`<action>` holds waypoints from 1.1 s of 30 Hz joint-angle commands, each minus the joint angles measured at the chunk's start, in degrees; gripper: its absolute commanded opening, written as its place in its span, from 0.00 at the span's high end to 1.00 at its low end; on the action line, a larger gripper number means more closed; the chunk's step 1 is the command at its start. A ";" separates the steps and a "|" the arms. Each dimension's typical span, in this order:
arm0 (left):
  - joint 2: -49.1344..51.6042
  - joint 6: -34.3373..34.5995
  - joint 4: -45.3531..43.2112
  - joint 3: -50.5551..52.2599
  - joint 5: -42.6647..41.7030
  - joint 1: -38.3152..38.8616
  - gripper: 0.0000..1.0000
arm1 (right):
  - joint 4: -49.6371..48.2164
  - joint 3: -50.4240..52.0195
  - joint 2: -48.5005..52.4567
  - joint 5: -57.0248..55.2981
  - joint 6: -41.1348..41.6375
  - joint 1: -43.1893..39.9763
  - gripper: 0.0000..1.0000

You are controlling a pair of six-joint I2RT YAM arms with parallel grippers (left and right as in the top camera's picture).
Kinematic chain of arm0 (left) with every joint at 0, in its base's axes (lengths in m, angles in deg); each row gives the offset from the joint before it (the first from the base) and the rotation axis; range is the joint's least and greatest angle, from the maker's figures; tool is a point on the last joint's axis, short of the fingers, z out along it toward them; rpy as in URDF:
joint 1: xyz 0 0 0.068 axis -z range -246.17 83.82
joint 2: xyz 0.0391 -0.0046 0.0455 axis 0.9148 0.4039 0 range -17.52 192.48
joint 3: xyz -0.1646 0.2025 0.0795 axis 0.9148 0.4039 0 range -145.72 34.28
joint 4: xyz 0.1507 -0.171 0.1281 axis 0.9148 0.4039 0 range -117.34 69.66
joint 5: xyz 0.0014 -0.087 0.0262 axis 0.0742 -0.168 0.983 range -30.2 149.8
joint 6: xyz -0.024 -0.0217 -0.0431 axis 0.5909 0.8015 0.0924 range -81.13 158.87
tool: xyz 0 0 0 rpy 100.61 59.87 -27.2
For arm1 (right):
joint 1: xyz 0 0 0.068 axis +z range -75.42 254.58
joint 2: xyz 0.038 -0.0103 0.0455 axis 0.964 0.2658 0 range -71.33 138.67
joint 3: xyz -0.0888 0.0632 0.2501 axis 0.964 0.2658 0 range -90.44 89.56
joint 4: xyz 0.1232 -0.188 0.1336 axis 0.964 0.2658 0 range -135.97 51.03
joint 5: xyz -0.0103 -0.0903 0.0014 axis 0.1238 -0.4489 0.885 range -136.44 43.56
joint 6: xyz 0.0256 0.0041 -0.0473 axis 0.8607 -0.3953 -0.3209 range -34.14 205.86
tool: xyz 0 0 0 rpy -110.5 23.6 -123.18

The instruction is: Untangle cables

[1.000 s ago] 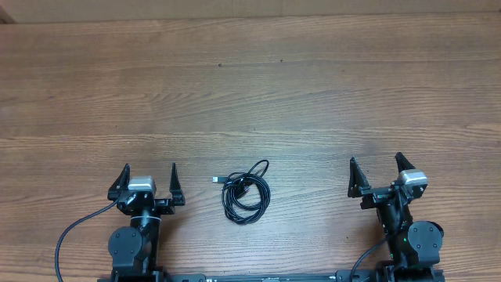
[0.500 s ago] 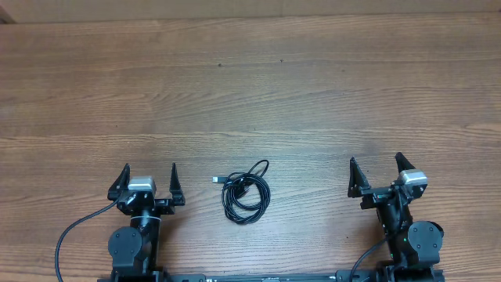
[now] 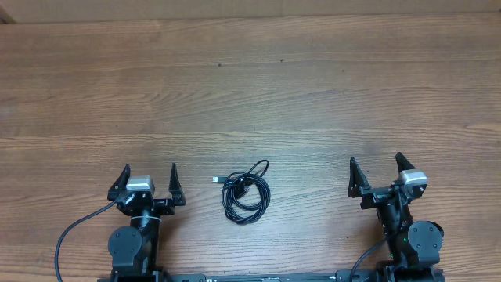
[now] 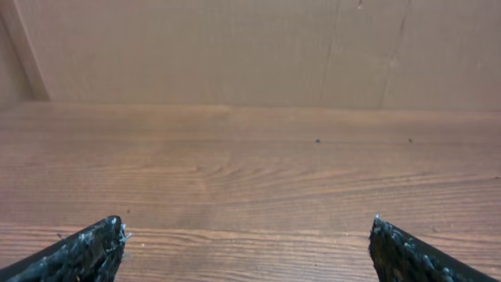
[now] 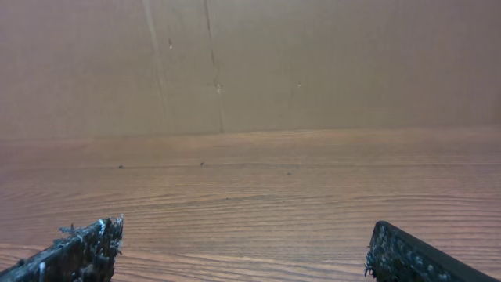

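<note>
A small tangled coil of thin black cables (image 3: 246, 194) lies on the wooden table (image 3: 250, 94) near its front edge, with a light plug sticking out at its upper left. My left gripper (image 3: 149, 171) stands open to the left of the coil, apart from it. Well to the coil's right is my right gripper (image 3: 376, 163), also open and empty. Neither wrist view shows the cables. There, only the fingertips (image 4: 94, 247) of the left gripper (image 4: 246, 235) and the fingertips (image 5: 86, 243) of the right gripper (image 5: 244, 239) show, spread wide over bare wood.
A plain brown wall (image 4: 235, 47) rises behind the far edge of the table. A thin black arm cable curves beside the left arm at the front edge.
</note>
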 commanded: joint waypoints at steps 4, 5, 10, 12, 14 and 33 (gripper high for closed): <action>-0.48 1.53 8.24 -5.22 0.52 -0.35 0.00 | -0.20 0.59 -0.57 -0.52 0.09 0.28 0.00; -0.42 1.53 9.53 -6.08 0.52 -0.35 0.00 | -0.20 0.59 -0.57 -0.52 0.09 0.28 0.00; 0.39 1.29 12.39 -8.33 0.46 -0.35 0.00 | -0.20 0.59 -0.57 -0.52 0.09 0.28 0.00; 1.40 1.25 12.79 -9.03 0.48 -0.35 0.00 | -0.20 0.59 -0.57 -0.52 0.09 0.28 0.00; 3.52 0.66 13.14 -10.10 0.46 -0.35 0.00 | -0.22 0.59 -0.57 -0.52 0.09 0.28 0.00; 35.87 -1.77 17.07 -24.76 -2.49 -0.31 0.01 | -0.20 0.59 -0.57 -0.52 0.09 0.28 0.00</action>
